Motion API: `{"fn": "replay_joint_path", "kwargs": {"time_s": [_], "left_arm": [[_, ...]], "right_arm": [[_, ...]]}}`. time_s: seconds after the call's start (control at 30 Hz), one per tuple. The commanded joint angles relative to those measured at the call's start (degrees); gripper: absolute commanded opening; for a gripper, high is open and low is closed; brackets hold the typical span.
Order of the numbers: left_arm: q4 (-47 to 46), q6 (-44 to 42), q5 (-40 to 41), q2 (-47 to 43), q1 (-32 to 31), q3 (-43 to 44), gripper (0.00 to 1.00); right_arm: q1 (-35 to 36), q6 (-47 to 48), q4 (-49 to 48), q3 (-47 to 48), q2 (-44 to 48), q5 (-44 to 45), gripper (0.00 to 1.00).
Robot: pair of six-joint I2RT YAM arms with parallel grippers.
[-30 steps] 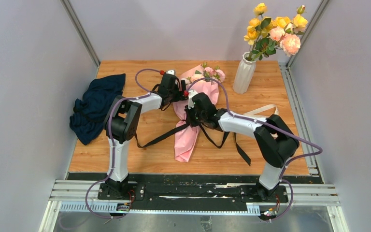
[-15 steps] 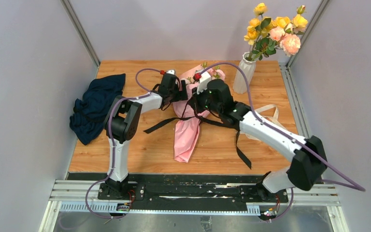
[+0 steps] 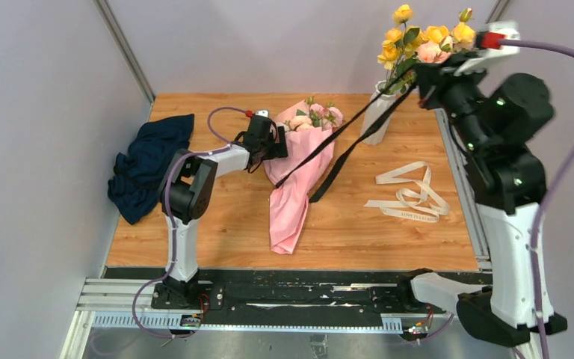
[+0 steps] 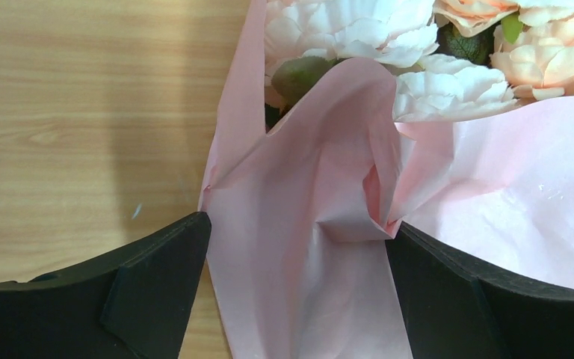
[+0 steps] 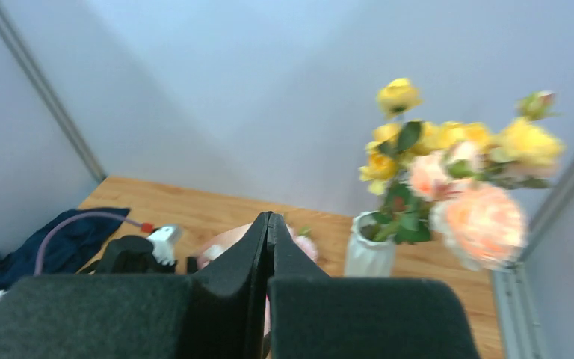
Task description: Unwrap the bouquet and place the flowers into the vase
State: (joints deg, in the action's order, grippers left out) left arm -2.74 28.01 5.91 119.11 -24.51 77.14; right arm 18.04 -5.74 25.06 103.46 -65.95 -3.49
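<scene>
While yellow roses (image 3: 437, 34) fill the vase (image 3: 377, 116), the right gripper (image 5: 269, 222) pinches the ribbon (image 3: 325, 187); the left gripper (image 4: 299, 288) gapes around the bouquet (image 3: 291, 202).

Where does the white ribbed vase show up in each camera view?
Top external: the vase stands far right at the back, partly behind the black ribbon.
Left wrist: not in view.
Right wrist: the vase sits low, right of centre, under the yellow and peach roses.
Shared landmark: the bouquet, seen in all three.
</scene>
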Motion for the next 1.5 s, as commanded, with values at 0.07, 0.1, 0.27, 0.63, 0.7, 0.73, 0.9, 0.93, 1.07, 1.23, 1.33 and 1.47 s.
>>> {"fn": "replay_joint_path", "kwargs": {"time_s": [0.07, 0.1, 0.27, 0.63, 0.7, 0.73, 0.9, 0.93, 1.07, 1.23, 1.33, 1.47], "left_arm": [[8.44, -2.4, 5.3, -5.08, 0.43, -3.4, 1.0], [8.45, -2.66, 5.33, -6.03, 0.28, -3.43, 1.0], [10.26, -4.05, 7.39, -10.63, -1.77, -2.08, 1.0], [12.84, -5.77, 10.38, -24.33, -6.63, -3.59, 1.0], [13.29, -5.59, 11.27, -26.77, -8.04, -4.4, 1.0], [13.27, -5.38, 11.66, -27.99, -8.73, -5.24, 1.0], [10.87, -3.83, 14.72, -33.96, -12.65, -11.87, 1.0], [10.35, -3.31, 14.95, -34.51, -13.07, -13.02, 1.0], [9.81, -2.34, 14.84, -35.58, -13.71, -15.35, 1.0], [10.65, -2.52, 16.11, -36.69, -13.81, -16.33, 1.0], [9.88, -2.55, 16.16, -37.28, -13.81, -17.14, 1.0], [9.45, -2.78, 15.94, -36.31, -13.81, -17.33, 1.0]], "right_arm": [[-5.31, 5.49, 10.88, 4.31, 4.7, 6.93, 0.0], [-5.34, 5.49, 10.77, 3.33, 5.58, 7.61, 0.0], [-5.39, 3.31, 6.37, -8.2, 7.82, -0.24, 0.0], [-2.98, -4.52, -11.05, -44.92, 7.5, -8.28, 0.0], [-1.74, -5.13, -13.16, -49.89, 7.35, -7.13, 0.0], [-1.33, -5.84, -14.21, -52.47, 7.26, -7.04, 0.0], [0.87, -7.82, -19.21, -64.68, 6.41, -5.29, 0.28], [1.05, -8.03, -19.86, -65.99, 6.0, -5.22, 0.38], [2.19, -8.07, -19.42, -67.62, 3.58, -4.61, 0.62], [2.27, -8.14, -19.64, -68.6, 0.57, -4.19, 0.65], [2.26, -8.45, -20.15, -68.74, -0.37, -3.23, 0.65], [2.19, -9.07, -20.24, -68.58, -3.03, -1.65, 0.65]]}}
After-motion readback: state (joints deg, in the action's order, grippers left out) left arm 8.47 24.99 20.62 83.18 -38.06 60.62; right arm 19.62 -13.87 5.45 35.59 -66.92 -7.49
